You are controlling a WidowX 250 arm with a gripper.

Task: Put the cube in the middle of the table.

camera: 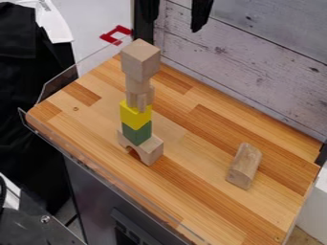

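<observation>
My tool (172, 26) is spread apart up high, and the cube (140, 60) seems to sit on top of the tall stack (136, 115), so grabbing comes first: I must line up and pinch it softly.

A robotics lab or workshop is suggested, though which of the two cannot be told. Black robot fingers (201, 15) are seen at the top edge, over a table (191, 136) topped with wood strips and edged on the left with a clear guard (60, 84). The far side is closed off by a backdrop (256, 62) of pale, weathered planks, against which a black post (143, 34) is set. Beneath the top, a grey cabinet (94, 191) is partly seen. At the lower left, a dark metal plate (70, 234) is fastened with a screw (45, 219). Black cloth (28, 62) and white cloth (56, 24) are found beside the table, near a pale floor (96, 19).
</observation>
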